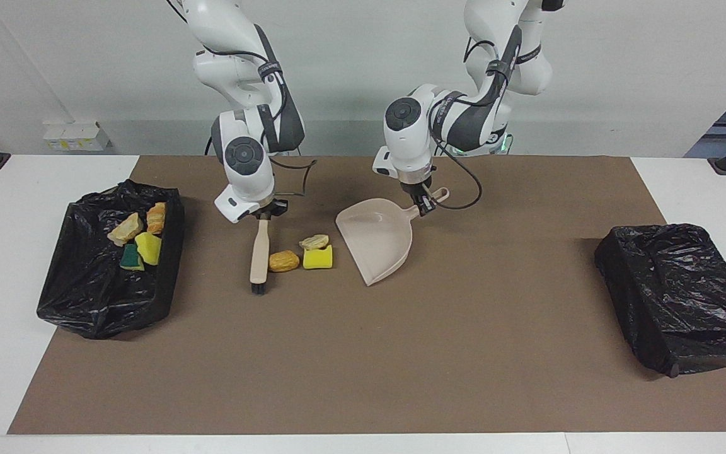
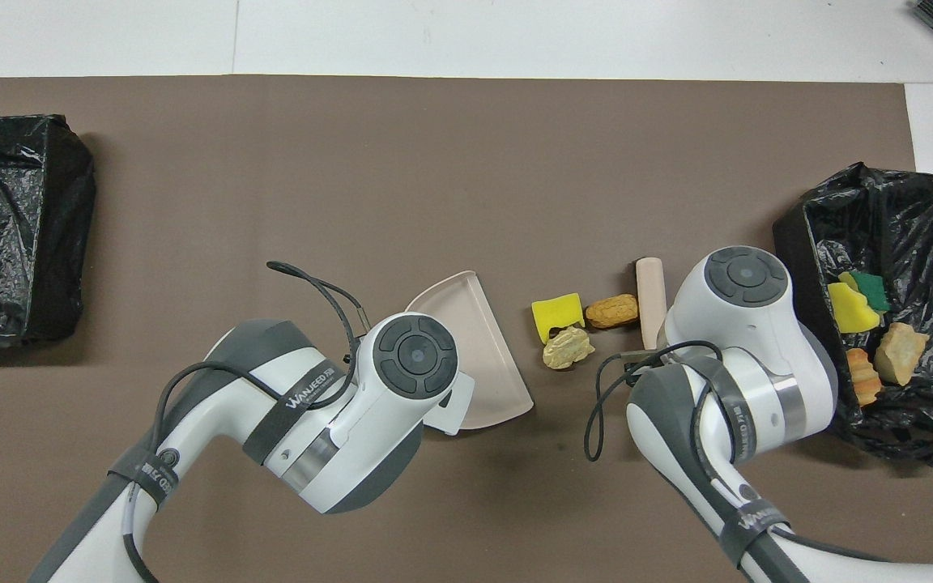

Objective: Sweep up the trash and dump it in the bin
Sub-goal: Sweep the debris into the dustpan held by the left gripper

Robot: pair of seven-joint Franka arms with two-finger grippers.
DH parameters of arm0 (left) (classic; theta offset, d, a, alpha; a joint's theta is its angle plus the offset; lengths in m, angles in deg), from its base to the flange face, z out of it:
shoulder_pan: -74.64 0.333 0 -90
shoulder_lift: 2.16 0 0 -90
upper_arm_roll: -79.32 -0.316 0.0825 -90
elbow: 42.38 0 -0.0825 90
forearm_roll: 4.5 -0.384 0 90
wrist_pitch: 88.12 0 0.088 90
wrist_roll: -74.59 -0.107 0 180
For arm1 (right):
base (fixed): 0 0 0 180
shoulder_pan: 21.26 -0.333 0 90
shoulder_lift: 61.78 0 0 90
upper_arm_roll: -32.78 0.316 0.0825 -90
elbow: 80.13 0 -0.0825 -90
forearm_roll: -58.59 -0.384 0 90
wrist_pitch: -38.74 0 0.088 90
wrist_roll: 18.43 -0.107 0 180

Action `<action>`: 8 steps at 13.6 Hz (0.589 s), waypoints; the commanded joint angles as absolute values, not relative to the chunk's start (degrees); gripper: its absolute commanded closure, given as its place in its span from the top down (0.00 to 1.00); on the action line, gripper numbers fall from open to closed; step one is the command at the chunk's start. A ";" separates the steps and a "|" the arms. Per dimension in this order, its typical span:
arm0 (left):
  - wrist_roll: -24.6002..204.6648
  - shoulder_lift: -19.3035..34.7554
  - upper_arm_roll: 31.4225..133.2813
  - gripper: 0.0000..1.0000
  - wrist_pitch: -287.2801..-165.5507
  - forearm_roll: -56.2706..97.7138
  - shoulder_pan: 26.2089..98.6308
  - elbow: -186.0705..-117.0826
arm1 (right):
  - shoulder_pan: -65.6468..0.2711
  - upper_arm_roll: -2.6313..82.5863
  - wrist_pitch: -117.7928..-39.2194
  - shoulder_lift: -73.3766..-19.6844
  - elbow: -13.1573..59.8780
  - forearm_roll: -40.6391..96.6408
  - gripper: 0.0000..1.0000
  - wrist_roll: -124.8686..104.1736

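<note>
Three loose trash scraps (image 1: 303,254), a yellow sponge piece and two tan lumps, lie between the beige brush (image 1: 259,255) and beige plastic dustpan (image 1: 379,243); four sit in the black-lined bin (image 1: 79,296). Right gripper (image 1: 262,212) clamps the brush, left gripper (image 1: 425,205) the dustpan handle. Risk: a raised pan lip lets scraps slip underneath.

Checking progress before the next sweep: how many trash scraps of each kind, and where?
Yellow sponge pieces: 3, one on the mat, two in the bin.
Bread-like lumps: 4, two on the mat, two in the bin.
Total: 7.
</note>
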State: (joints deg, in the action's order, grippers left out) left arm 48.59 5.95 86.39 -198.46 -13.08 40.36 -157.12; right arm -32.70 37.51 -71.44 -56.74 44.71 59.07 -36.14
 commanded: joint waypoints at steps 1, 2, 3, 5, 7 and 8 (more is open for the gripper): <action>47.96 4.08 85.56 0.00 -197.72 -12.76 39.39 -159.54 | -36.01 37.70 -72.53 -55.46 44.86 51.68 0.00 -38.82; 47.87 4.17 85.56 0.00 -197.81 -12.76 39.39 -159.54 | -37.51 37.70 -72.70 -55.37 44.42 48.78 0.00 -39.17; 47.87 4.08 85.56 0.00 -197.81 -12.76 39.39 -159.54 | -39.09 37.70 -73.49 -55.45 44.50 46.22 0.00 -39.44; 47.87 4.17 85.56 0.00 -198.33 -12.76 39.57 -159.54 | -43.48 37.70 -74.63 -56.07 44.94 41.82 0.00 -37.96; 46.48 4.26 85.56 0.00 -198.60 -12.76 39.83 -159.54 | -46.12 37.79 -74.64 -56.33 44.85 39.09 0.00 -31.92; 45.51 4.26 85.56 0.00 -198.77 -12.76 39.83 -159.54 | -47.27 37.70 -74.55 -56.51 44.59 38.12 0.00 -28.31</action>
